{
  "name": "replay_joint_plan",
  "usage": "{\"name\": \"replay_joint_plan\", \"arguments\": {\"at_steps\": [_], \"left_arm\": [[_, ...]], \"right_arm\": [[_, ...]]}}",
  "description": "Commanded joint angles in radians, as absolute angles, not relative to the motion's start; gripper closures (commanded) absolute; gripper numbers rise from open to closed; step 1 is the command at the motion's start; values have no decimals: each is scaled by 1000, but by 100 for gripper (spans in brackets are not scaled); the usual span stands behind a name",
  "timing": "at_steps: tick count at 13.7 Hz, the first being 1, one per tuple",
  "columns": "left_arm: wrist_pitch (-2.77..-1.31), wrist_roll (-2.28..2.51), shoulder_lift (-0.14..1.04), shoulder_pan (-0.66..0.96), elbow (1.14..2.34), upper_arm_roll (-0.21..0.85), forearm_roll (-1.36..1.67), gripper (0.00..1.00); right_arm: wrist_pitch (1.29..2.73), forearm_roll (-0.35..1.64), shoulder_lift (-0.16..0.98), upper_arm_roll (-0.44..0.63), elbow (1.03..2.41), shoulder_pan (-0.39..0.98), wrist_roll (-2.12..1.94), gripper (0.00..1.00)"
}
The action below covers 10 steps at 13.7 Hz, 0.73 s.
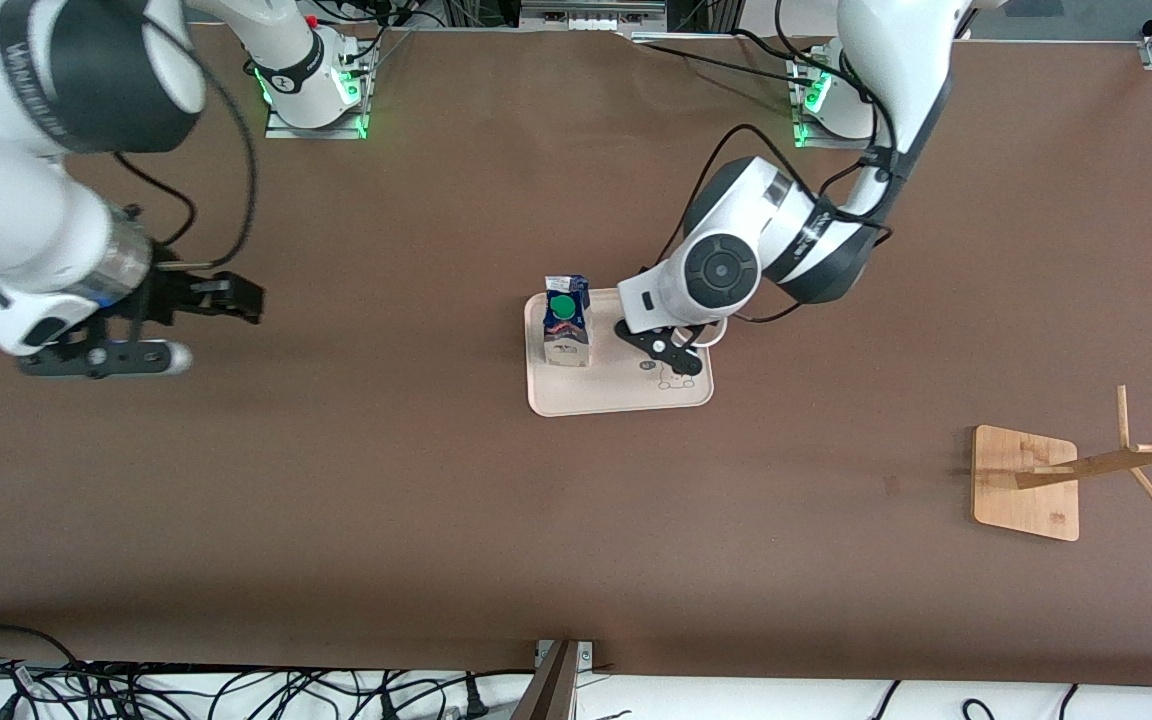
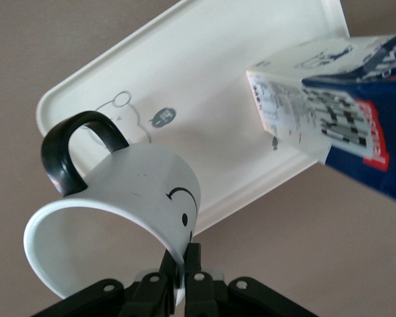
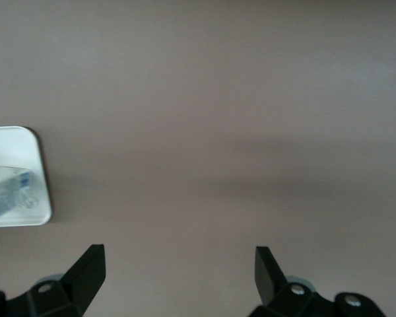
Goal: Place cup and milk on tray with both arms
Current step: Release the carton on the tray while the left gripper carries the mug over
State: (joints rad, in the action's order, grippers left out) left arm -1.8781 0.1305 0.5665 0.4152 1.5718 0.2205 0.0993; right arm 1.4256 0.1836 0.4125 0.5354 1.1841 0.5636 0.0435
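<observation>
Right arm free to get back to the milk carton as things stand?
Probably yes. The right hand hangs open and empty over bare table, and the carton's side toward it is clear. The left hand, shut on the mug, crowds only the tray's end toward the left arm.

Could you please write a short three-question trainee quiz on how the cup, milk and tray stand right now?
1. True or false: the milk stands upright on the tray.
2. What does the left gripper hold? A) the milk B) the cup C) nothing
3. Fill in: the right gripper, jaws open, hovers over bare ____.

Key: 1 true; 2 B, pinched by its rim, over the tray; 3 table.
</observation>
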Motion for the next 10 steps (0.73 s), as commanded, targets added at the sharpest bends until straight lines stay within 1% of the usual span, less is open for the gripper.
{"name": "replay_joint_plan", "arguments": {"at_steps": [1, 2, 3, 5, 6, 7, 8, 9, 10], "left_arm": [[-1881, 175, 616, 420, 1532, 213, 109, 100], [-1882, 192, 630, 432, 1532, 213, 104, 100], [-1894, 205, 641, 448, 1532, 212, 103, 100], [-1939, 227, 646, 449, 1540, 212, 103, 100], [-1939, 227, 650, 449, 1540, 212, 103, 100], [-1939, 227, 652, 449, 1540, 212, 104, 100], [-1939, 229, 652, 449, 1540, 209, 106, 100], [-1939, 229, 652, 449, 1540, 206, 107, 100], [-1939, 230, 652, 448, 1540, 204, 107, 96]], "right_arm": [[1398, 180, 371, 493, 1219, 456, 21, 0], [1391, 176, 353, 450, 1230, 392, 29, 0], [1394, 164, 336, 367, 1236, 299, 31, 0], [1411, 79, 310, 139, 1252, 88, 29, 0], [1413, 11, 301, 26, 1258, -5, 22, 0], [1414, -42, 287, -56, 1272, -65, 26, 0], [1419, -57, 269, -101, 1288, -105, 29, 0], [1433, -57, 247, -109, 1302, -130, 29, 0], [1449, -54, 232, -109, 1307, -133, 17, 0]]}}
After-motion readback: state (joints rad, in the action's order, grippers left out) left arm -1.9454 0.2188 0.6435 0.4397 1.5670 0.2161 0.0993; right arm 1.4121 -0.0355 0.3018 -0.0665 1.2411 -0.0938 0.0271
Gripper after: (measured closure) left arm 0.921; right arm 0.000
